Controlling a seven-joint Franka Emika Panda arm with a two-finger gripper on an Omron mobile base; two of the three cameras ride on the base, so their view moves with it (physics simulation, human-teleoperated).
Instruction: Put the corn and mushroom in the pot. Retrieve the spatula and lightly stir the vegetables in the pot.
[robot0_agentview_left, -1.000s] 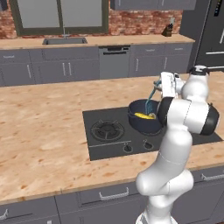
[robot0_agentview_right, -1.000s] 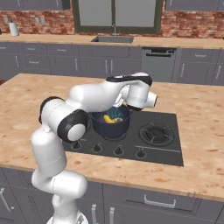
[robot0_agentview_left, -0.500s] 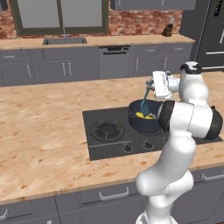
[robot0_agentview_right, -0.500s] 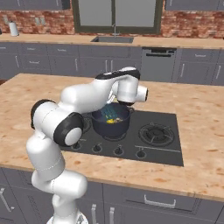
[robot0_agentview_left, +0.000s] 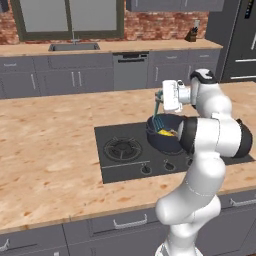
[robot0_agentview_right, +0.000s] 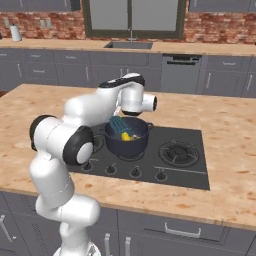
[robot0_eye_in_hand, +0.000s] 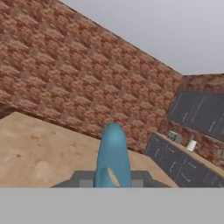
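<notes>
I have the pincer (robot0_agentview_left: 161, 101) clamped on the spatula (robot0_agentview_left: 158, 116), its long axis slanting down into the pot (robot0_agentview_left: 165, 134) beside the corn (robot0_agentview_left: 168, 132).

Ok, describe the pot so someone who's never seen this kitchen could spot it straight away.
Find the black cooktop set into the wooden island counter. The pot sits on its burner nearest the robot: round, deep, dark blue-grey, with yellow corn inside and a teal spatula dipping into it.

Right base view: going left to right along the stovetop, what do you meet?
Spatula head → corn inside the pot → bare right burner.
</notes>
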